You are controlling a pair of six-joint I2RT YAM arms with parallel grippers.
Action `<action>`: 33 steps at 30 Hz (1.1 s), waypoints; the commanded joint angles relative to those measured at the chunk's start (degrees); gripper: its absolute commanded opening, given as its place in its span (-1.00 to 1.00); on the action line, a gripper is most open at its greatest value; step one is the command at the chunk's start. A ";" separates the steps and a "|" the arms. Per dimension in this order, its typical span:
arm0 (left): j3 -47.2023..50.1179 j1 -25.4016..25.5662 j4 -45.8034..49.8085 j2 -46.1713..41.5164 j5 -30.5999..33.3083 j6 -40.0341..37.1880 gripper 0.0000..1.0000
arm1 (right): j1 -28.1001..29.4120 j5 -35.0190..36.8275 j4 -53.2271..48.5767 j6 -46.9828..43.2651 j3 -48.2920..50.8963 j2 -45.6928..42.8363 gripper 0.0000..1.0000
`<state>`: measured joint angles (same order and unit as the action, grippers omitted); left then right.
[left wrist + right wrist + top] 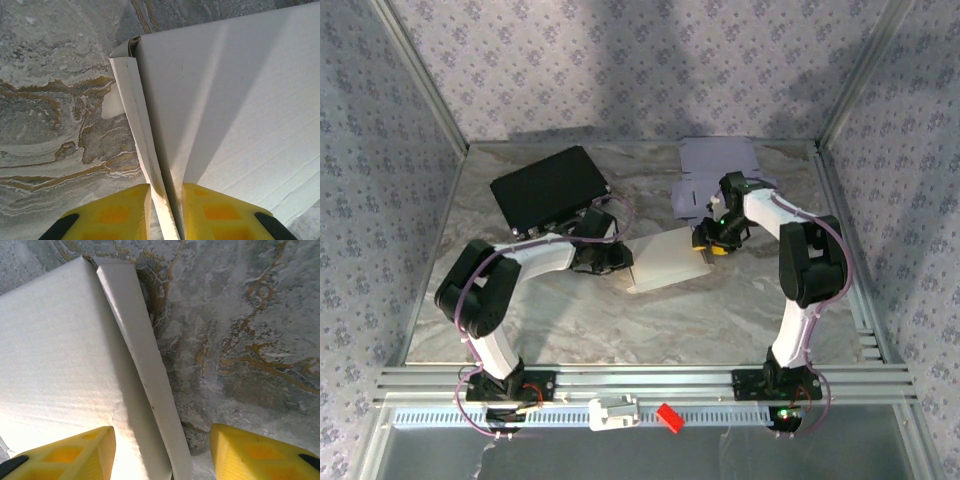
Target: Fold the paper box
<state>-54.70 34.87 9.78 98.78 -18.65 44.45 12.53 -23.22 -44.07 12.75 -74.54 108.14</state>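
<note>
Left end effector point(166, 212): nearly closed, not yet pinching the thin upstanding side flap point(137, 125) of the white paper box point(225, 100) between its yellow pads.

Right end effector point(162, 455): roughly half open and gripping nothing. It straddles the opposite side flap point(145, 365), with one finger over the broad top panel and the other over bare worktop point(620, 330).

Box position: mid-worktop, between the two end effectors, lying low and slightly skewed.

Progress (judgement): partway. The main panel is laid over and both long edges are creased, but the side flaps stand loose at the corners rather than tucked. Neither wrist view shows a closed end. Left to do: press or tuck the flaps and square the body.

Pose: the left arm reaches in from the left, forearm low and almost level, elbow bent out toward the left edge. The right arm rises from its base, bends at the elbow on the right side and reaches back inward, wrist angled down at the box's right end.

Beyond: lavender flat box blanks point(715, 165) at the far edge, and a black flat case point(548, 188) far left.
</note>
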 commanded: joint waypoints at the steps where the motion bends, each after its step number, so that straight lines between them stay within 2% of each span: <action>1: -1.05 -0.01 3.83 1.67 1.76 -1.61 -0.52 | 0.71 -0.78 0.75 -0.92 0.79 -0.17 0.07; 4: -1.45 -0.03 4.26 1.76 1.98 -1.95 -0.52 | 0.73 -0.27 0.99 -0.54 1.52 -0.43 0.02; 11: -1.92 -0.20 4.37 2.03 1.45 -2.87 -0.52 | 1.43 -1.21 2.92 -0.08 3.59 1.21 -0.30; 21: -2.16 -0.82 3.30 2.07 0.24 -3.71 -0.53 | 2.31 -1.56 3.21 1.08 4.46 0.08 -0.60; 26: -2.22 -0.82 2.70 2.28 -0.32 -3.86 -0.62 | 3.05 -2.13 3.91 2.39 5.72 -1.38 -0.61; 33: -2.25 -0.89 4.47 2.03 0.89 -4.23 -0.64 | 3.98 -1.17 4.80 4.26 9.40 -2.52 -0.64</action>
<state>-55.83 34.06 11.00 99.24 -18.65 41.67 15.00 -24.84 -37.67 15.40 -67.88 105.38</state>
